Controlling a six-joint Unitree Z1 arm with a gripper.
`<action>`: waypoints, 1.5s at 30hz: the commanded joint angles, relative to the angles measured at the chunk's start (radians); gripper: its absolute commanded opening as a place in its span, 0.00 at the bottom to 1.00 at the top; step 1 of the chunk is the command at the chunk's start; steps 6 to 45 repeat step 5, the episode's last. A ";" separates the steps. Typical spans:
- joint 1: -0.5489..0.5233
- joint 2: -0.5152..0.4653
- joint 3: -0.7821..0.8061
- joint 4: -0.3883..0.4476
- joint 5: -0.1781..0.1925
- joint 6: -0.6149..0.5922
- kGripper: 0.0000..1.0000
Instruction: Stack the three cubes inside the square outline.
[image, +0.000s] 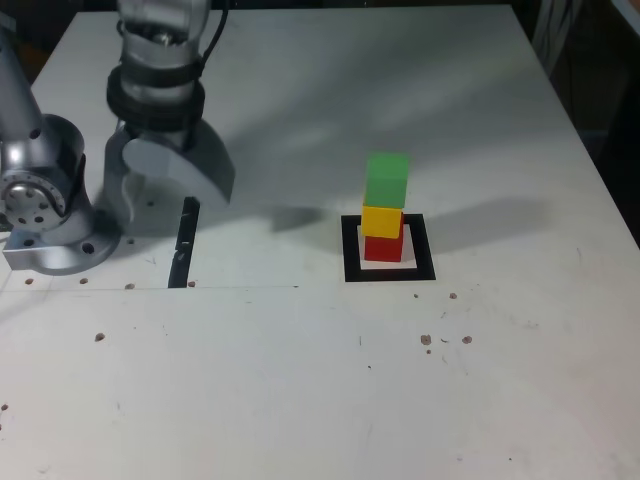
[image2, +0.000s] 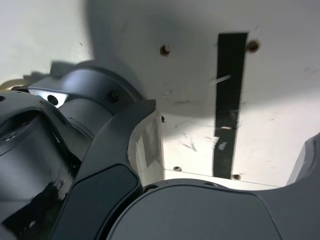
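In the exterior view the three cubes stand as one tower: the red cube (image: 382, 248) at the bottom, the yellow cube (image: 382, 220) on it, and the green cube (image: 386, 180) on top, set slightly askew. The red cube rests on the white centre of the black square outline (image: 350, 250). My gripper (image: 175, 205) hangs well off to the exterior view's left, apart from the tower. It is open, with nothing between its jaws. The wrist view shows my gripper (image2: 230, 125) over bare table; the cubes and outline are out of that view.
A narrow black strip (image: 183, 245) (image2: 230, 100) lies on the white table (image: 300, 380) right under the gripper. The arm's grey base (image: 40, 200) (image2: 50, 125) stands at the exterior view's left edge. Small screw holes (image: 426, 340) dot the table in front of the tower.
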 joint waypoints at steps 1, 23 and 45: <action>-0.016 -0.025 0.020 -0.019 -0.018 -0.003 0.99; -0.035 -0.050 0.043 -0.040 -0.039 -0.004 1.00; -0.035 -0.050 0.043 -0.040 -0.039 -0.004 1.00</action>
